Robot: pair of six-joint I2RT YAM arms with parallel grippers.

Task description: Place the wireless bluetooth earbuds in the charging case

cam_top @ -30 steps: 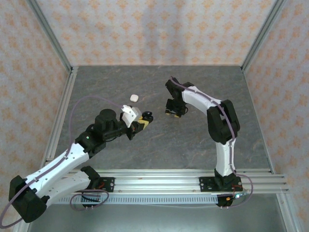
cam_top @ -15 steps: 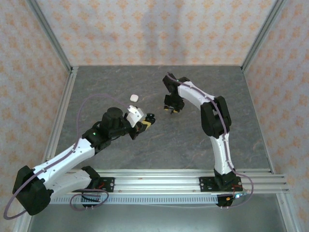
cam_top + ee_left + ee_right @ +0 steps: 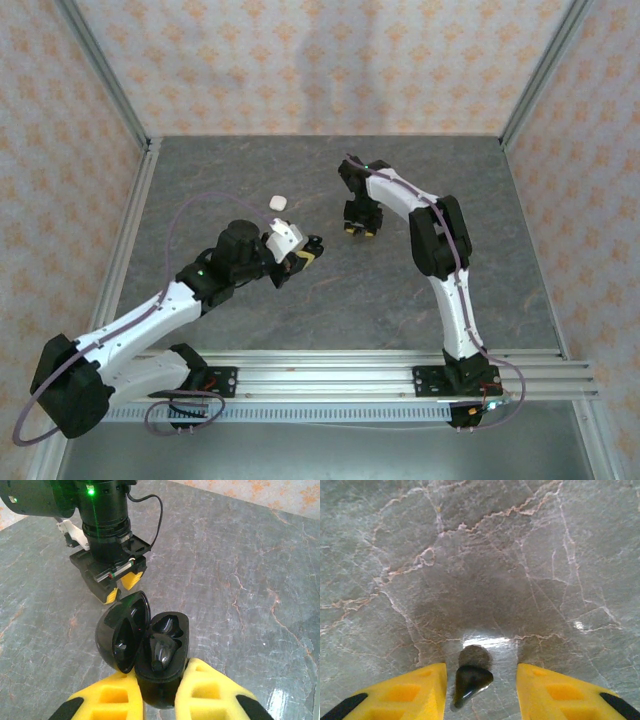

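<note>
Right wrist view: the black earbud [image 3: 470, 681] is lying on the worktop [image 3: 485, 555] between the yellow fingers of the right gripper [image 3: 480, 674]. The gripper is standing spread, with a gap showing on each side of the earbud, so it is pinching nothing.

Left wrist view: the left gripper [image 3: 161, 679] is pinching the lower body of the black charging case [image 3: 162, 650]. The lid [image 3: 122, 630] is hanging open to one side and the wells are facing up. One well may already be holding a glossy dark bud, but we are not sure.

Top view: a small white case [image 3: 278, 202] is sitting apart, further back on the worktop.

Handling, as we are judging it:
- The earbud is looking tiny, very light, hard-shelled, rounded and shiny, so it is likely slippery and apt to squirt out sideways.
- We are favouring a gentle pinch across its broadest part, keeping it low between the pads.
- The case is looking rigid, and the hinge side is best left free.
</note>
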